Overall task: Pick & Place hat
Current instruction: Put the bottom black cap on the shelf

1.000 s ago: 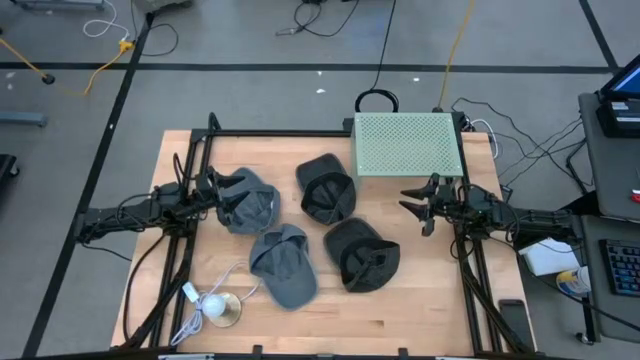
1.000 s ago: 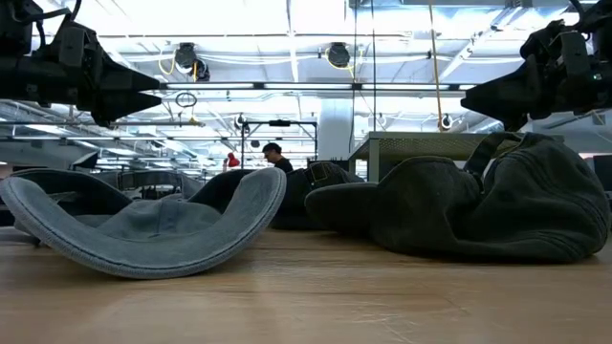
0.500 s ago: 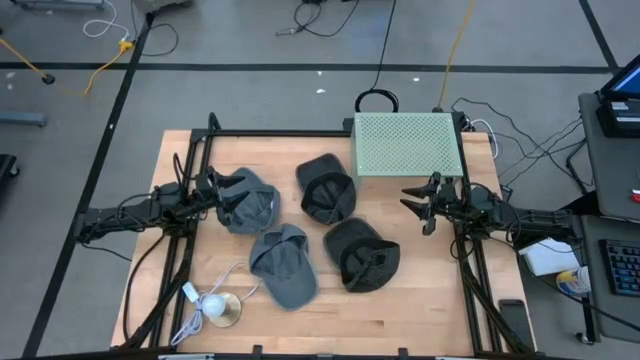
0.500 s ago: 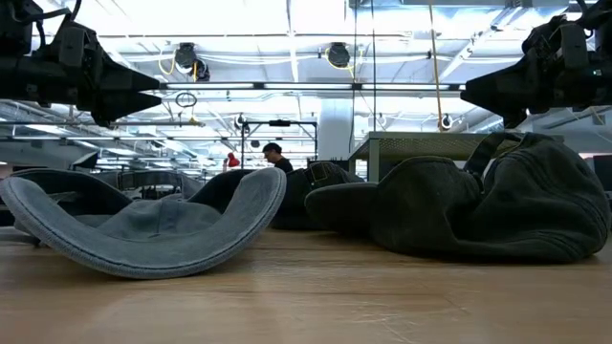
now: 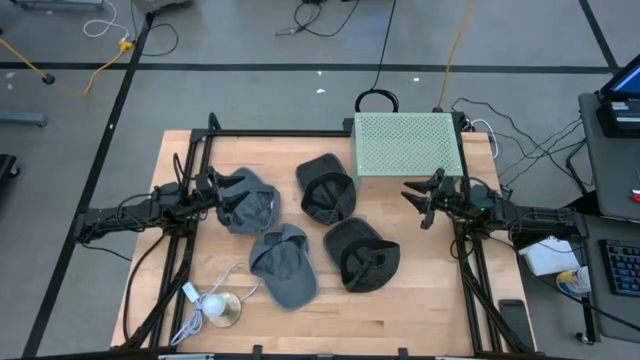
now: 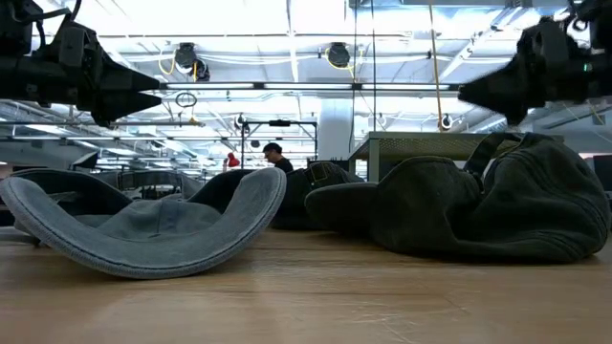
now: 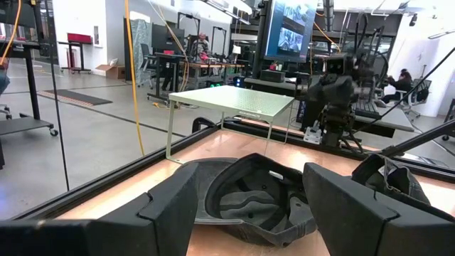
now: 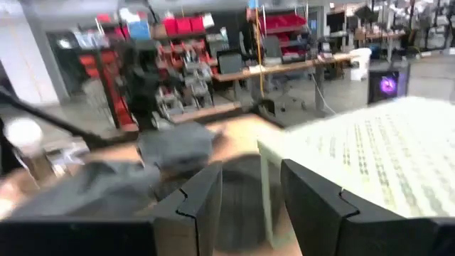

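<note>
From above, the wooden surface carries four hats. A blue-grey cap lies toward the left, just in front of the left pincer, whose fingers stand apart and hold nothing. A dark cap sits near the middle, another dark cap lies toward the near right, and a second blue-grey cap lies to the left of them at the near side. A pale green perforated stand occupies the far right part of the surface. The right pincer hangs just beside the stand's near edge, its fingers apart and empty. A small round lamp-like thing with a white cord rests at the near left corner.

At table-top height, the blue-grey cap lies upturned on the left, the dark cap bulks on the right, and both pincers hang above them, the left pincer at one side, the right pincer at the other. A person shows far back in the room.

Past the left arm's own fingers, a dark cap lies open side up, with the green stand beyond it and the other arm farther off.

The right wrist view is blurred by motion; its fingers are spread, with the green stand close by.
</note>
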Tool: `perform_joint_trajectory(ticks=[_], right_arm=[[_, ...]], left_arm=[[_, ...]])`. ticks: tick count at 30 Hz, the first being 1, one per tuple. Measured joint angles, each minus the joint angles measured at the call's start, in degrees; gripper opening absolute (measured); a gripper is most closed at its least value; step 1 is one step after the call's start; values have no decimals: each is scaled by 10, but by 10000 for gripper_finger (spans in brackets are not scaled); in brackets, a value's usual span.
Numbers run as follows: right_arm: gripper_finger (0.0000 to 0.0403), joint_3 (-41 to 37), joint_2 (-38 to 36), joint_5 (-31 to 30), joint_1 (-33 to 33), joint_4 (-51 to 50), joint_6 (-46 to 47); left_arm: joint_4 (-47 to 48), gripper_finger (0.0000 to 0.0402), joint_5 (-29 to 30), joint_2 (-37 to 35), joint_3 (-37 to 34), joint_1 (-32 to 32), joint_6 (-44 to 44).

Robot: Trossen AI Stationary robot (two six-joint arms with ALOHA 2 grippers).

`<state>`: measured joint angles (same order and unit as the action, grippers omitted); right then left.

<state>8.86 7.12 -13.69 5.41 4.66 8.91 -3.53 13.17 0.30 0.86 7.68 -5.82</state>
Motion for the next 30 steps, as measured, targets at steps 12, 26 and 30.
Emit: perform_joint_trajectory(ticks=[12, 26, 30], right_arm=[[141, 153, 140, 0, 0, -64, 70], [141, 346, 273, -28, -27, -219, 95], [141, 414, 314, -83, -40, -298, 107]], left_arm=[[0, 253, 0, 0, 0, 0, 0], [0, 253, 0, 0, 0, 0, 0], [0, 253, 0, 0, 0, 0, 0]])
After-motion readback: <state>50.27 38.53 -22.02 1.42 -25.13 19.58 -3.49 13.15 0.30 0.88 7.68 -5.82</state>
